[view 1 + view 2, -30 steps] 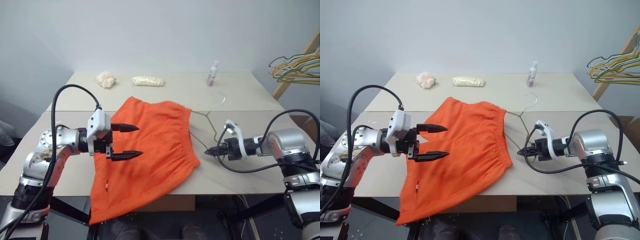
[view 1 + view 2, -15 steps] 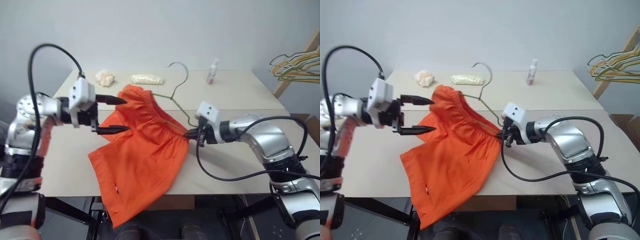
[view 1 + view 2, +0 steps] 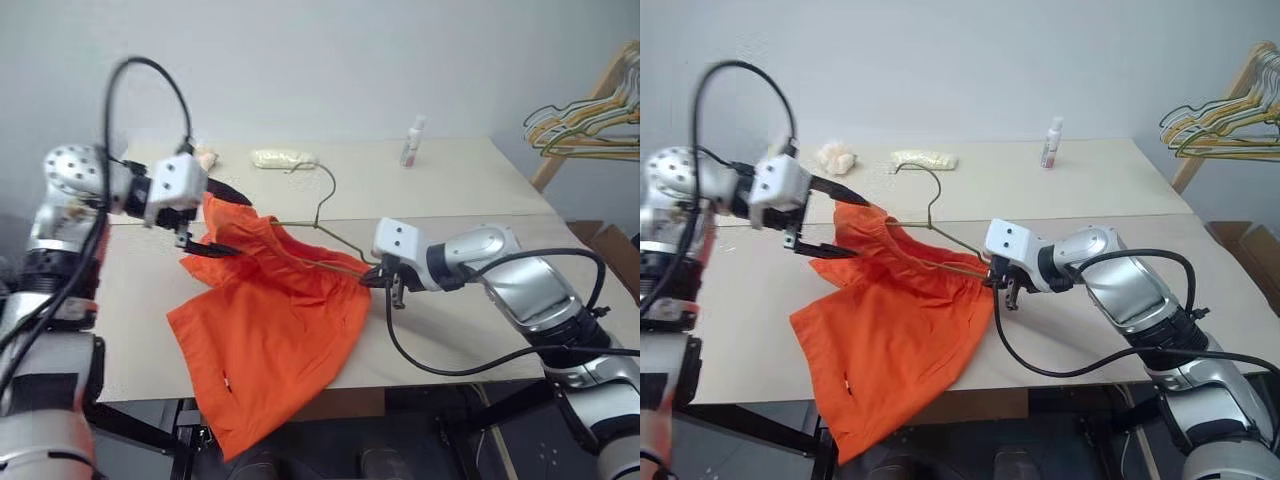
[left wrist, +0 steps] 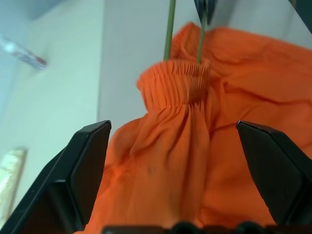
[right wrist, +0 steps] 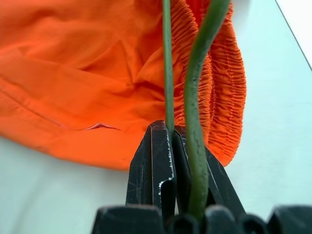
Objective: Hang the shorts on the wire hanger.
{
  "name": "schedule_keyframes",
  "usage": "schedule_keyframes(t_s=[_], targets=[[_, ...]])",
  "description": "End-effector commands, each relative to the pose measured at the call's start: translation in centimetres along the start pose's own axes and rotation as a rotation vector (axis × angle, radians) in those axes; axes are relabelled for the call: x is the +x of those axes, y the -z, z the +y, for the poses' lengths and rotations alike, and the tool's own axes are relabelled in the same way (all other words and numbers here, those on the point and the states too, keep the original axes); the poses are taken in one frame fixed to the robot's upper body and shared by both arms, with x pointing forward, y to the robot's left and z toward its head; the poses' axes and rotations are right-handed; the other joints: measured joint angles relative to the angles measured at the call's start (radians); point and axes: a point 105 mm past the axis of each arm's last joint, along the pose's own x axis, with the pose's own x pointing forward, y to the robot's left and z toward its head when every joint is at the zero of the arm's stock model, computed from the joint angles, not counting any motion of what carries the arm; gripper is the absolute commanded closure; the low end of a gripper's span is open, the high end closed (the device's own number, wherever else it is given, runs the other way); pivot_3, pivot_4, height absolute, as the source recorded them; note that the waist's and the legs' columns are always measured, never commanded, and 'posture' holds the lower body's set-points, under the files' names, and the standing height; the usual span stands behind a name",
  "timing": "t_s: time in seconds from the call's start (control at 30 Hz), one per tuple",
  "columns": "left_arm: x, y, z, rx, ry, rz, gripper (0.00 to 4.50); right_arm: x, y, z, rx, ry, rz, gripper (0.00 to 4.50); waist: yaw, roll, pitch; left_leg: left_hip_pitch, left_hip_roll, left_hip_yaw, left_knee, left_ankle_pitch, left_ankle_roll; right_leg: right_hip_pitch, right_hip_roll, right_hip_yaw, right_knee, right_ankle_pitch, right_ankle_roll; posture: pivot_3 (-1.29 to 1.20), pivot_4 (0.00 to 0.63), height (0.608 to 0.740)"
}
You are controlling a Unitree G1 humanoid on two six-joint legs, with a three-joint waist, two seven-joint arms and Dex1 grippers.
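The orange shorts (image 3: 280, 330) lie on the table (image 3: 470, 330), one leg hanging over the front edge. The wire hanger (image 3: 322, 200) stands tilted up, its hook in the air. Its far corner is tucked under the gathered waistband (image 4: 175, 90) and lifts it into a peak. My right gripper (image 3: 374, 279) is shut on the hanger's near corner, the wire (image 5: 167, 58) pinched between its fingers. My left gripper (image 3: 226, 220) is open, one finger on each side of the raised waistband, which it does not hold.
A small spray bottle (image 3: 410, 142), a yellowish packet (image 3: 277, 158) and a white crumpled lump (image 3: 835, 157) sit along the table's far side. A bunch of coloured hangers (image 3: 580, 125) hangs on a wooden rack to the right of the table.
My right gripper has swung left and up, tilting the hanger and raising the waistband on its far corner. The shorts have bunched leftwards. My left gripper has risen to that peak, still open.
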Motion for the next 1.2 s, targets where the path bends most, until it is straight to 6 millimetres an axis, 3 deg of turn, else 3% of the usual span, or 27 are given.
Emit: schedule_keyframes(t_s=[0.03, 0.17, 0.27, 0.7, 0.83, 1.0, 1.2], targets=[[1.0, -0.1, 0.9, 0.065, 0.040, 0.057, 0.02, -1.2, -1.8, -0.2, -0.060, 0.013, -0.022, 4.50, -0.004, 0.000, 0.000, 0.000, 0.000, 0.000, 0.000, 0.000, 0.000, 0.000, 0.000, 0.000, 0.000, 0.000, 0.000, -0.14, 0.000, 0.740], [2.5, 0.9, 0.9, 0.088, 0.099, 0.128, 0.02, -1.4, -2.0, -0.1, -0.057, 0.005, -0.022, 4.50, -0.016, 0.000, 0.000, 0.000, 0.000, 0.000, 0.000, 0.000, 0.000, 0.000, 0.000, 0.000, 0.000, 0.000, 0.000, -0.16, 0.000, 0.740], [2.8, 1.5, 0.2, 0.105, 0.154, 0.155, 0.53, -1.6, -2.3, -0.1, -0.041, -0.003, -0.027, 4.50, -0.035, 0.000, 0.000, 0.000, 0.000, 0.000, 0.000, 0.000, 0.000, 0.000, 0.000, 0.000, 0.000, 0.000, 0.000, -0.16, 0.000, 0.740], [2.8, 1.9, -0.2, 0.076, 0.160, 0.132, 4.44, -1.6, -2.5, -0.2, -0.031, -0.016, -0.006, 4.50, -0.058, 0.000, 0.000, 0.000, 0.000, -0.001, 0.001, 0.000, 0.001, -0.001, -0.001, 0.001, 0.002, 0.000, 0.000, -0.16, 0.000, 0.740], [2.9, 1.8, 0.1, 0.062, 0.140, 0.122, 4.45, -1.5, -2.3, -0.3, -0.056, 0.000, 0.005, 4.50, -0.057, 0.000, 0.000, 0.000, 0.000, -0.002, 0.001, 0.000, 0.001, -0.001, -0.001, 0.000, 0.002, 0.000, 0.000, -0.16, 0.000, 0.740], [2.8, 1.6, 0.1, 0.028, 0.129, 0.097, 4.45, -2.6, -1.2, -1.9, -0.029, 0.114, 0.039, 3.09, -0.058, 0.000, 0.000, 0.000, 0.000, -0.002, 0.001, 0.000, 0.001, -0.001, -0.001, 0.000, 0.002, 0.000, 0.000, -0.17, 0.000, 0.740], [2.2, 1.9, -0.1, -0.046, 0.092, 0.064, 4.45, -8.0, 1.3, -5.1, 0.139, 0.339, 0.018, 1.23, -0.052, 0.000, 0.000, -0.001, 0.000, -0.002, 0.001, 0.000, 0.001, -0.001, -0.001, 0.000, 0.002, 0.000, 0.000, -0.17, 0.000, 0.740]])
